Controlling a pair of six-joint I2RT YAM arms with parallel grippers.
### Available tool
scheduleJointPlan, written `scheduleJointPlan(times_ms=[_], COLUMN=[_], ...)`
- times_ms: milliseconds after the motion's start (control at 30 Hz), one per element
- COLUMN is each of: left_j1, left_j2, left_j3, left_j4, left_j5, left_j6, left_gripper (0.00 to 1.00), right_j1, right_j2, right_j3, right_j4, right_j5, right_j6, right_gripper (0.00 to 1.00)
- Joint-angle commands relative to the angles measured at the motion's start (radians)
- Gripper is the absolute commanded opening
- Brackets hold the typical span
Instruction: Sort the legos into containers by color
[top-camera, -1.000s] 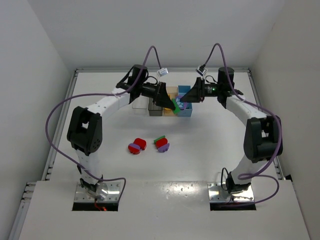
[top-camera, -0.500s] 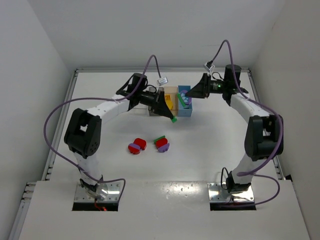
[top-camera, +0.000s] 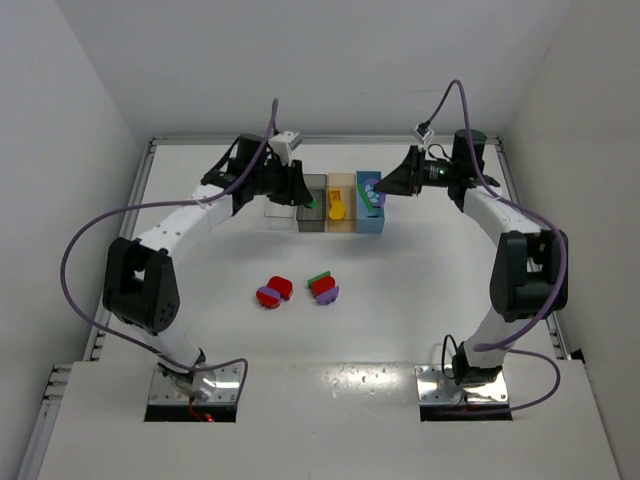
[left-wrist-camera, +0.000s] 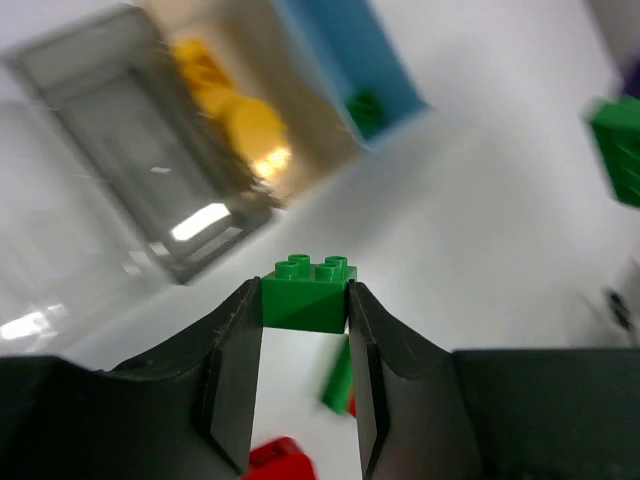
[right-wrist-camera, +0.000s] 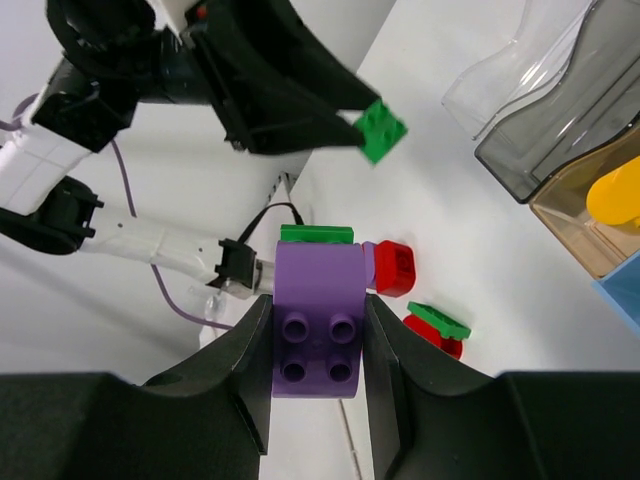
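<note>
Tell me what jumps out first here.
The left arm's fingers pinch a small green plastic brick by the smoky grey plastic bin. The right arm's fingers clamp a purple plastic brick by the light blue plastic bin. Loose red, purple and green bricks lie mid-table.

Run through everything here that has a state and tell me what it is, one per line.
left gripper: shut on green lego
right gripper: shut on purple lego
tan bin: holds yellow legos
light blue bin: green piece inside
grey bin: looks empty
loose legos: unsorted on the table
</note>
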Motion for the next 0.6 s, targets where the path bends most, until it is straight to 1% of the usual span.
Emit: scheduleJointPlan(times_ms=[0, 100, 133, 167, 200, 267, 300, 400, 467, 567], left_j1=[-0.005, -0.014, -0.023, -0.023, -0.035, -0.046, -0.057, -0.081, -0.092, -0.118], left_j2=[0.058, 0.098, 0.124, 0.138, 0.170, 0.207, 0.227, 0.316, 0.375, 0.443], left_j3=[0.105, 0.159, 0.171, 0.183, 0.211, 0.240, 0.275, 0.361, 0.399, 0.501], left_j4=[-0.073, -0.073, -0.073, -0.073, -0.061, -0.028, -0.019, 0.011, 0.045, 0.045], left_j5=[-0.322, -0.269, -0.219, -0.200, -0.144, -0.090, -0.041, 0.035, 0.062, 0.078], left_j6=[0.064, 0.073, 0.073, 0.073, 0.063, 0.048, 0.038, 0.017, 0.006, -0.018], left_gripper=[0.17, 0.17, 0.17, 0.17, 0.17, 0.17, 0.17, 0.17, 0.17, 0.17], right_j1=[-0.005, -0.005, -0.005, -0.005, -0.014, -0.023, -0.023, -0.045, -0.054, -0.074], right_j2=[-0.041, -0.041, -0.041, -0.050, -0.050, -0.059, -0.059, -0.070, -0.082, -0.105], right_j3=[0.000, 0.000, 0.000, 0.000, 0.000, -0.009, -0.009, -0.020, -0.029, -0.052], right_j4=[0.009, -0.001, -0.011, -0.022, -0.022, -0.022, -0.031, -0.044, -0.053, -0.053], right_j5=[0.012, 0.012, 0.021, 0.021, 0.021, 0.021, 0.021, 0.021, 0.021, 0.021], right_j6=[-0.039, -0.050, -0.060, -0.060, -0.071, -0.071, -0.071, -0.091, -0.091, -0.091], right_gripper=[0.00, 0.00, 0.00, 0.00, 0.00, 0.00, 0.00, 0.00, 0.00, 0.00])
